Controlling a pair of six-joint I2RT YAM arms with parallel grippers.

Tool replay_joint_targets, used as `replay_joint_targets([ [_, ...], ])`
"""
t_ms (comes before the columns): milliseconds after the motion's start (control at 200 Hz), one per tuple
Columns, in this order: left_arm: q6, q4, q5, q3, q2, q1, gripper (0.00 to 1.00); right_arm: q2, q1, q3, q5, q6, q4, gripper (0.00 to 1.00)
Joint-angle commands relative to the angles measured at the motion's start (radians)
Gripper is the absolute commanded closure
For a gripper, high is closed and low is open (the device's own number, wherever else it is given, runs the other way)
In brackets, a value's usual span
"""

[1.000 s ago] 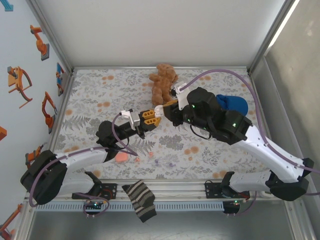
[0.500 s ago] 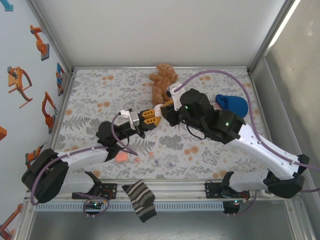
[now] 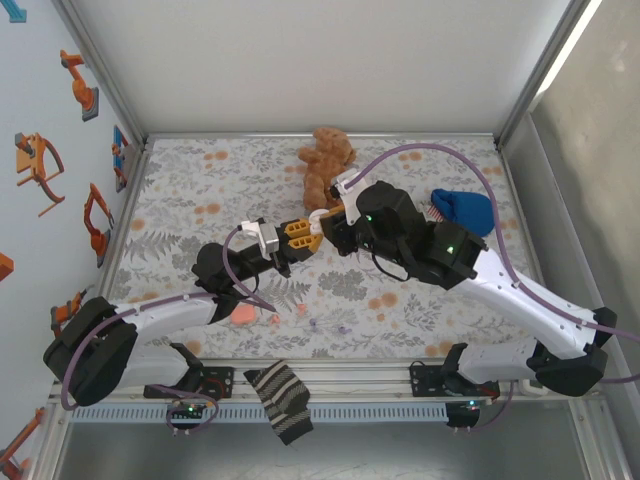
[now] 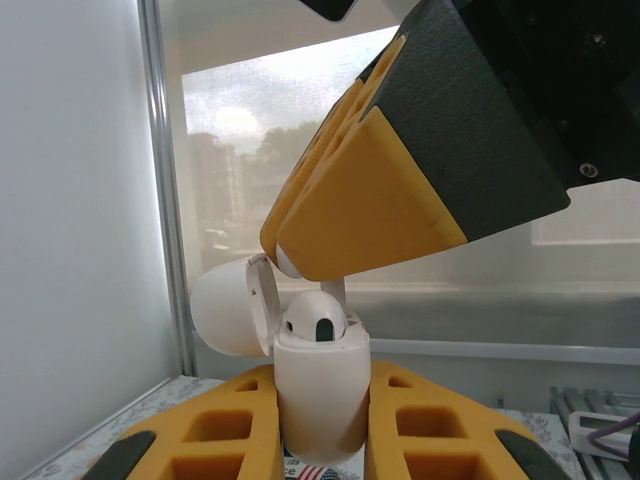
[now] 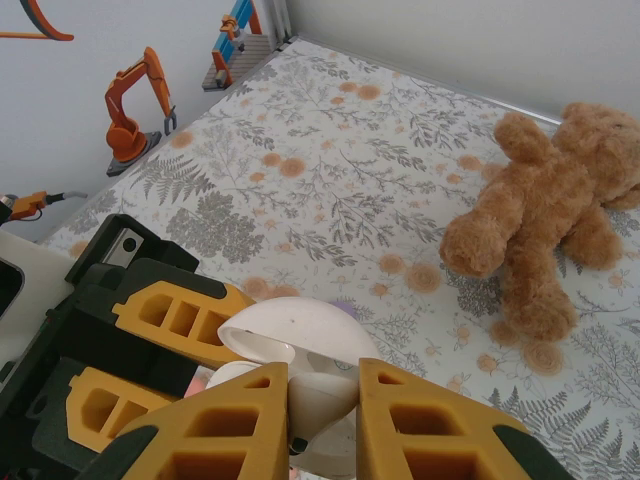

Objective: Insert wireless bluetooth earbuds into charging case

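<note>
The right gripper (image 4: pixel 285 240) pinches a small white plastic earbud (image 4: pixel 288 263) just above the open white glossy charging case (image 4: pixel 318 385) — clamped upright in the left gripper (image 4: pixel 320 420), a second earbud (image 4: pixel 315 322) seated inside. Insertion is in hand; next, I judge, calls for lowering straight into the free socket — then letting go.

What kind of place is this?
Probably a robot testing booth in a lab. A left arm and a right arm are bolted at the near edge of a flowery table, white walls in a metal frame box it in, and robot-arm stickers sit on a side wall.
</note>
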Motion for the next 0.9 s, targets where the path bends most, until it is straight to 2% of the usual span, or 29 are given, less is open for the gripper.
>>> replay_joint_targets([
  [0,-0.013,0.047,0.011,0.023,-0.002,-0.004,0.95,0.004,0.009,-0.006,0.026,0.006,-0.016,0.81],
  [566,-0.008,0.042,0.01,0.021,-0.005,-0.005,0.95,0.017,0.009,0.003,0.02,0.026,-0.063,0.79],
  [811,-0.009,0.042,0.011,0.018,-0.012,-0.005,0.95,0.021,0.009,0.015,0.035,0.047,-0.07,0.75],
  [896,-0.009,0.04,0.009,0.016,-0.012,-0.004,0.95,0.02,0.008,0.022,0.032,0.05,-0.059,0.7],
])
